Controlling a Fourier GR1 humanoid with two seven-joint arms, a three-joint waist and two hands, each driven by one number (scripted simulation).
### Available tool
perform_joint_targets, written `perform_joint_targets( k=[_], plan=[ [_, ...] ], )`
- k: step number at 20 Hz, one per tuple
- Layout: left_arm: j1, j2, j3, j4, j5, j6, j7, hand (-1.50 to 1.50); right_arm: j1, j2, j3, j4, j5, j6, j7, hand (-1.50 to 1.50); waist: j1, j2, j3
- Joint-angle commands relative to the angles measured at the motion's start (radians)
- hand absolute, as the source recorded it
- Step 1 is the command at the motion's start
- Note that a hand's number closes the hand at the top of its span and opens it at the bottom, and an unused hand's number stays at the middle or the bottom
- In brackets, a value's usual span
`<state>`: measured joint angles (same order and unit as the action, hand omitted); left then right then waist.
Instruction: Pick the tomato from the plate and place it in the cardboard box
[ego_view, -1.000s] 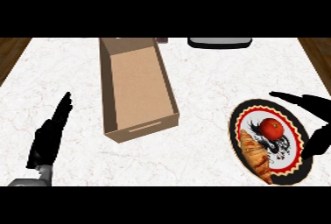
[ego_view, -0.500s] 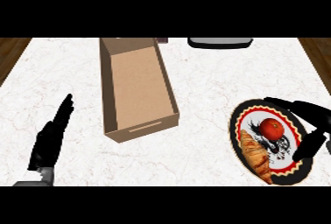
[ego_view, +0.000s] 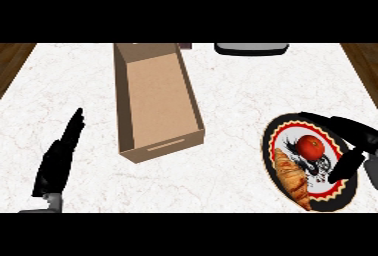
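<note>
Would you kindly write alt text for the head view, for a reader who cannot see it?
The robot's right hand curves open around the right side of a patterned plate holding a red tomato and a croissant, not yet gripping the tomato. An open cardboard box lies to the left on the marble counter; the left hand is held edge-on at lower left.

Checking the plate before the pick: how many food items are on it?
2: a tomato at the plate's middle, a croissant along its left edge. Nothing seems hidden.
</note>
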<state>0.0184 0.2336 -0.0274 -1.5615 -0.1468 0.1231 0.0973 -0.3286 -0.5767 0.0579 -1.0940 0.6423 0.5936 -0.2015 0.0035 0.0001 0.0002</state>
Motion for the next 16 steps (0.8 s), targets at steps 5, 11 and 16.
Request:
perform_joint_targets(
  k=[5,11,16],
  plan=[
    [-0.037,-0.020,0.043,0.005,-0.022,-0.033,0.030,0.00,-0.023,0.055,-0.044,0.032,0.054,0.013,-0.010,-1.50,-0.001,0.000,0.000],
    [-0.022,-0.043,0.044,-0.003,-0.035,-0.044,0.014,0.00,-0.061,0.051,-0.036,0.141,0.132,-0.031,-0.092,-1.50,0.003,0.000,0.000],
    [-0.055,-0.049,0.072,0.070,-0.042,-0.055,-0.034,0.00,-0.015,0.099,-0.025,0.174,0.164,-0.054,-0.112,1.50,0.000,0.001,0.000]
  ],
)
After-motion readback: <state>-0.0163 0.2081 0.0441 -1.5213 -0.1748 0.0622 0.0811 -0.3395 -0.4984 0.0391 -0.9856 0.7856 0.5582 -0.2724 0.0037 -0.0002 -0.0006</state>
